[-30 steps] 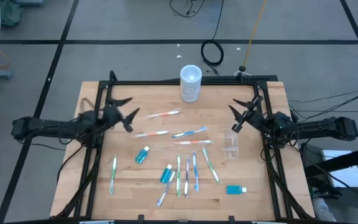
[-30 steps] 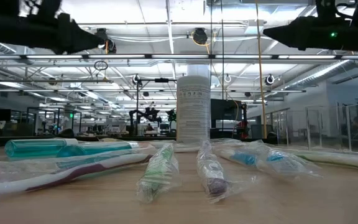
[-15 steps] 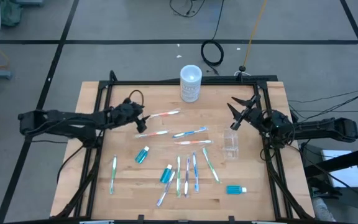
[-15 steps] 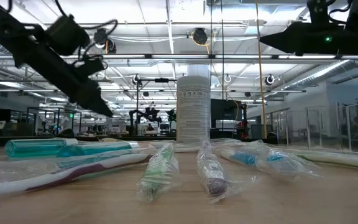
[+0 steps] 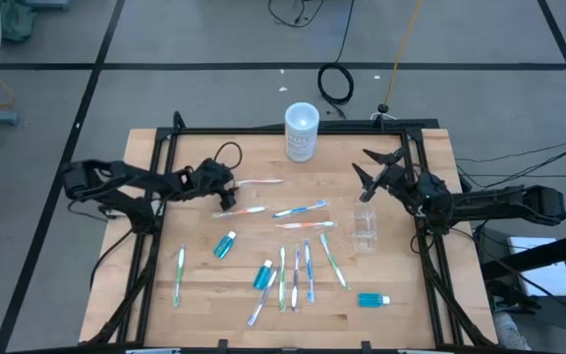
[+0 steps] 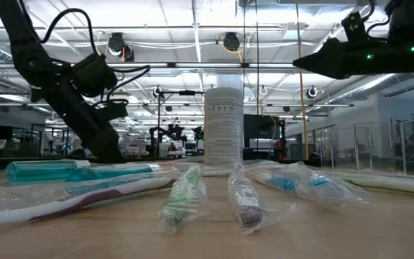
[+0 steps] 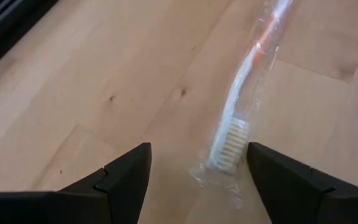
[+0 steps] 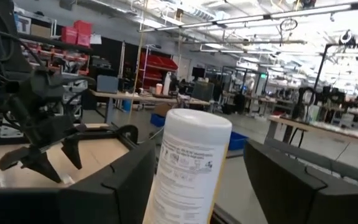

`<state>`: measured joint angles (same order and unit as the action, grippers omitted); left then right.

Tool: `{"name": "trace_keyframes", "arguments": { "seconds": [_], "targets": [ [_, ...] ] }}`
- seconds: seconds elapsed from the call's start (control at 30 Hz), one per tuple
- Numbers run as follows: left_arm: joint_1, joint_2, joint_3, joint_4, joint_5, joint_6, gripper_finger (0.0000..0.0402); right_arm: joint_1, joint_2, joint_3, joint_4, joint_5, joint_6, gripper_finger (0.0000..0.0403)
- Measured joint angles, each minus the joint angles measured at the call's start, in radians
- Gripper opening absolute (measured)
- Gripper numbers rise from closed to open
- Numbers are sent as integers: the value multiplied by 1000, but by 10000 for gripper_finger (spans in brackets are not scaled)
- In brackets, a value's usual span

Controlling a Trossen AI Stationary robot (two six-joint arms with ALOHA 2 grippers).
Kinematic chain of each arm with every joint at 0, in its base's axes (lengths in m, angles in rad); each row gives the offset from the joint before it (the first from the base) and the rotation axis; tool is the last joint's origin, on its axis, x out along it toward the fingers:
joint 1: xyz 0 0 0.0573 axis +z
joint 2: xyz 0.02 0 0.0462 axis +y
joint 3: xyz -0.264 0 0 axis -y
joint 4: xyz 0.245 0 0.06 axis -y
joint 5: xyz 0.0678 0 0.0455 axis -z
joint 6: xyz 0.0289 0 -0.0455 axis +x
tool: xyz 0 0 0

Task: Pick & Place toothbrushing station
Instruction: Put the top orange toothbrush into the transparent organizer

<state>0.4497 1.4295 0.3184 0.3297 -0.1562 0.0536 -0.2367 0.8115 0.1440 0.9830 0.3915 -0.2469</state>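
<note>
Several slim wrapped toothbrushes (image 5: 298, 265) and three teal tubes (image 5: 225, 245) lie flat on the wooden table. A small clear cup (image 5: 365, 228) stands upright at the right. My left gripper (image 5: 228, 187) is open, low over the table, its fingers on either side of the bristle end (image 7: 230, 140) of an orange-accented toothbrush (image 5: 260, 181); it touches nothing I can see. It also shows in the left wrist view (image 7: 197, 149) and the low view (image 6: 110, 152). My right gripper (image 5: 365, 175) is open and empty, high above the table (image 6: 299, 63), just beyond the cup.
A larger frosted cylindrical container with a white lid (image 5: 302, 131) stands at the table's far edge, also in the right wrist view (image 8: 190, 168). A black frame (image 5: 263, 130) runs around the table. Bare wood lies at the table's far left and near left.
My left gripper has gone toward the table's right, tipped downward and come down from high above the table to just over it, at the orange-accented toothbrush's bristle end. My right gripper has crept toward the table's left. The orange-accented toothbrush has turned a little; no other thing on the table has moved.
</note>
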Motion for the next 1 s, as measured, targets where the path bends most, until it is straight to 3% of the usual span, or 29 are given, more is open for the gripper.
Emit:
{"name": "trace_keyframes", "arguments": {
  "seconds": [0.13,0.4,0.57,0.8,1.0],
  "targets": [
    [5,14,2,9,12,17,251,0,2,0,0,0,1,232],
    [5,17,-1,48,165,95,139,0,2,0,0,0,37,232],
    [6,17,-1,77,194,151,81,0,2,0,0,-1,52,229],
    [5,17,-2,173,265,156,36,0,2,0,0,-1,52,228],
    [5,17,-2,243,265,150,26,0,1,0,0,-3,52,228]
  ]
}}
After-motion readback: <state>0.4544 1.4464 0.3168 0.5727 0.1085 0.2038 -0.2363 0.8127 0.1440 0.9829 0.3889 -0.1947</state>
